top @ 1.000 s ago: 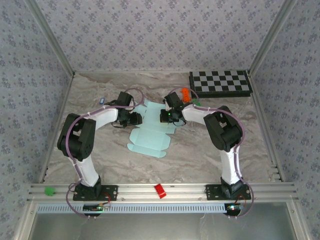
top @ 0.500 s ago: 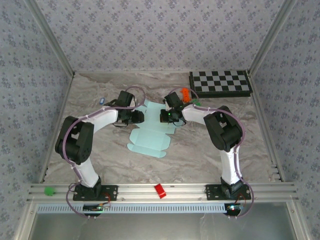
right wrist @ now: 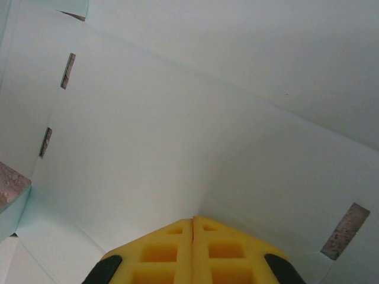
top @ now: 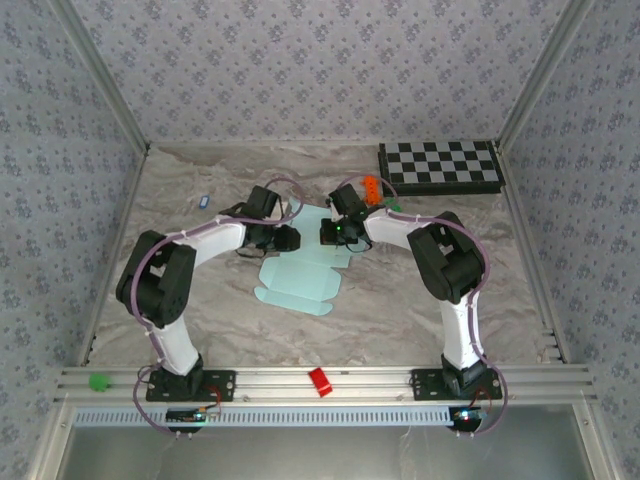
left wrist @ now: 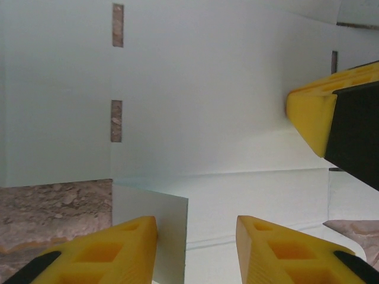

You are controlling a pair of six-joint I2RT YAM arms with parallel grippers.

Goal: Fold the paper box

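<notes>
The paper box [top: 298, 270] is thin card. I think it is very light and bends easily. It would slide on the counter [top: 420, 300] if pushed from the side, and a hard squeeze would crease it in the wrong spot. The best place to take hold looks like the edge of a flap, close to a fold line, while something presses the flat part down so it cannot slip.

The paper box is pale blue and plain, with no writing on it. It is not a box yet. It is a flat cut-out sheet with flaps around its sides. It lies in the middle of the top view, and its upper end sits between the two arms. In the left wrist view it has faint fold lines and small slits [left wrist: 116, 120] where the brown counter shows through. Most of it lies flat, so I think the folding has only just begun.

The left end effector [top: 284, 239] sits over the upper left part of the sheet. Its yellow fingers [left wrist: 118, 251] are spread apart. A small flap [left wrist: 172, 228] stands up in the gap, just beside the finger at the lower left of that view. The fingers are not closed on it.

The right end effector [top: 331, 233] is at the upper right part of the sheet. Its fingers [right wrist: 166, 248] are pressed together, and I see nothing between them. Their tips point at a plain part of the sheet. I cannot tell if they touch it.

A black-and-white checkered board [top: 440, 167] lies at the upper right of the top view, well apart from the sheet.
</notes>
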